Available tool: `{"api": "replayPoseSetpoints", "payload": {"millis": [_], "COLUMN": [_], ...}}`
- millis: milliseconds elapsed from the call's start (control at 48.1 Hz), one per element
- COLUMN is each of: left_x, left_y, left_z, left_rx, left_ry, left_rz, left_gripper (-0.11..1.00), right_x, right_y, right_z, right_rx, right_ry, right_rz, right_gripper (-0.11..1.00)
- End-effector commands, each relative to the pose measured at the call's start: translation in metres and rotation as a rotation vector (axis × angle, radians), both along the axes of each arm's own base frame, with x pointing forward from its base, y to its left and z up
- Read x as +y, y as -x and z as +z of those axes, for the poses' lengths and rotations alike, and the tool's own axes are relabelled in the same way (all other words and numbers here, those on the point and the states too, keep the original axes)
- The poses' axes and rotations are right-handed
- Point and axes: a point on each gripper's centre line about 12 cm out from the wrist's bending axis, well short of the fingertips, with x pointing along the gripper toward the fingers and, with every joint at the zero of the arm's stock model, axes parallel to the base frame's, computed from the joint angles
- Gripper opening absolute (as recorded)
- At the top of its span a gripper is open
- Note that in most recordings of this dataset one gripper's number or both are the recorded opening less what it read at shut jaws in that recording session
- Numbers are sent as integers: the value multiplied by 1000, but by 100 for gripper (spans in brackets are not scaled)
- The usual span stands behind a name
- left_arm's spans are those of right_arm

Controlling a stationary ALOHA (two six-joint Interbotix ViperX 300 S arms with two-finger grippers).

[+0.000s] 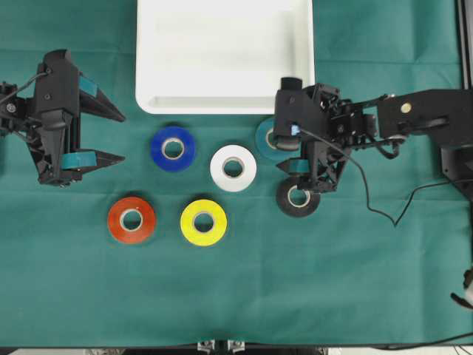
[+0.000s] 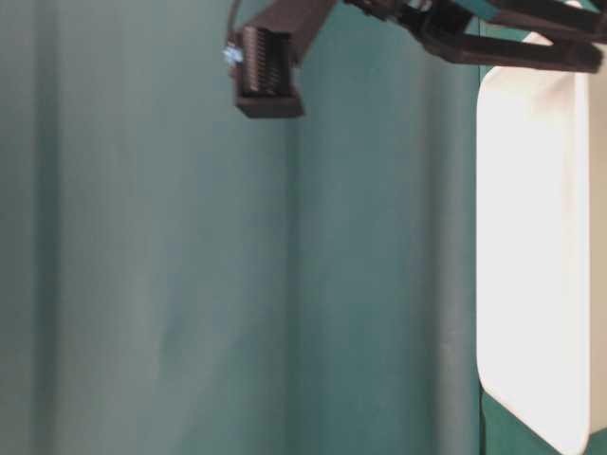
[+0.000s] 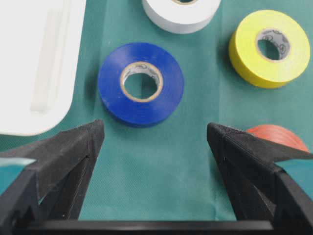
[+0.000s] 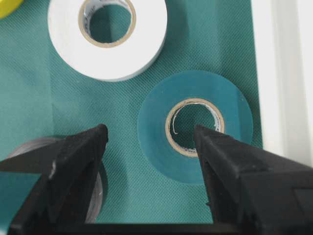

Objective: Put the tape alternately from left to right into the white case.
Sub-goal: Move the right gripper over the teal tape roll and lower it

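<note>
I saw the white case (image 1: 225,55) empty at the table's far edge, all 6 tape rolls on the cloth; both claws gaped, my right gripper (image 1: 295,153) over the green roll (image 4: 194,125).

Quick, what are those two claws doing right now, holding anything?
Left gripper: open, holding nothing.
Right gripper: open, holding nothing, above the green tape roll.
</note>
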Motion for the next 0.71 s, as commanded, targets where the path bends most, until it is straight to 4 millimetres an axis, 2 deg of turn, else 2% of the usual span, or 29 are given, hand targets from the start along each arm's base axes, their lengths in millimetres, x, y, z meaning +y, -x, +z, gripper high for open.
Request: {"api": "replayPoseSetpoints", "payload": {"millis": [0, 686], "left_x": [0, 0], "left_y": [-5, -4], "left_z": [9, 8], "left_rx": [-31, -17], "left_ry": [3, 7], "left_rz": [3, 6], "left_gripper": [62, 62], "right_x": [1, -3], "right_y": [-9, -15], "right_z": [6, -20], "right_rx": [-26, 48], "right_ry": [-1, 1], "right_rz": [1, -11], "right_gripper": [75, 75]}}
